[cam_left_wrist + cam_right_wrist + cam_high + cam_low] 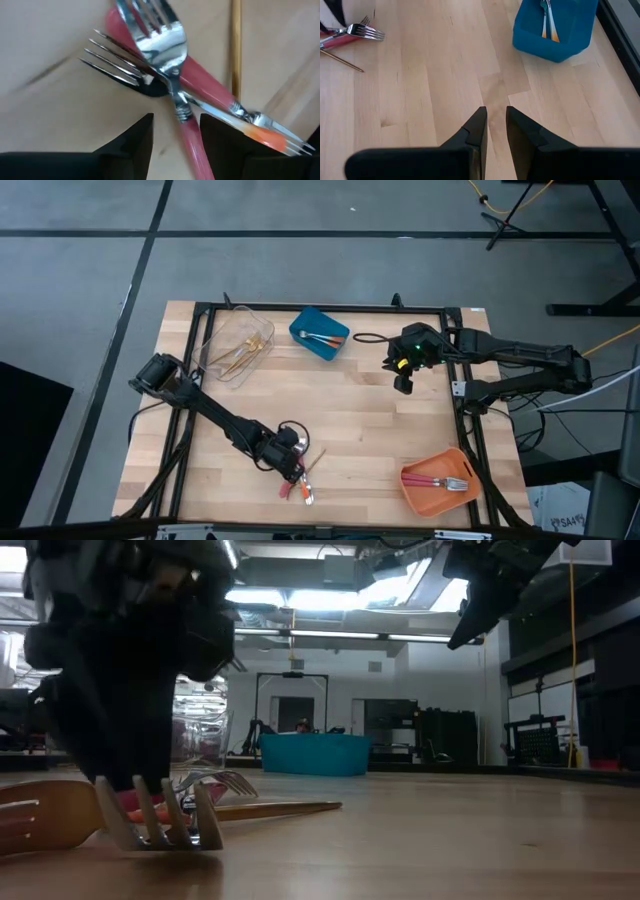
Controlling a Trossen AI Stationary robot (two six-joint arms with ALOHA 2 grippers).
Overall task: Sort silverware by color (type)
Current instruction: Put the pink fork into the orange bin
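A: Left gripper point(175, 145) is down over the leftover pile point(298, 485) at the table's point(370, 420) front edge, fingers spread, nothing gripped yet.

B: And a pink fork point(172, 95) runs right through the gap. Its handle passes between the fingers, its head points away from the wrist.

A: The long axis lies a bit slanted to the jaws, so I'd turn the wrist to put the pads across the handle, then close low on the shaft.

B: It's tangled, though. Another pink handle point(200, 75) and a silver fork point(115, 62) cross beneath it, and a gold stick point(236, 45) lies beside them. It'll need a straight lift, slowly, or the neighbours drag along.

A: The right gripper point(494, 127) hovers high near the blue bin point(319, 333), fingers nearly together, empty.

B: Pink goes to the orange bin point(440, 483), I'd judge; two lie there already. Gold ones sit in the clear bin point(236, 345).
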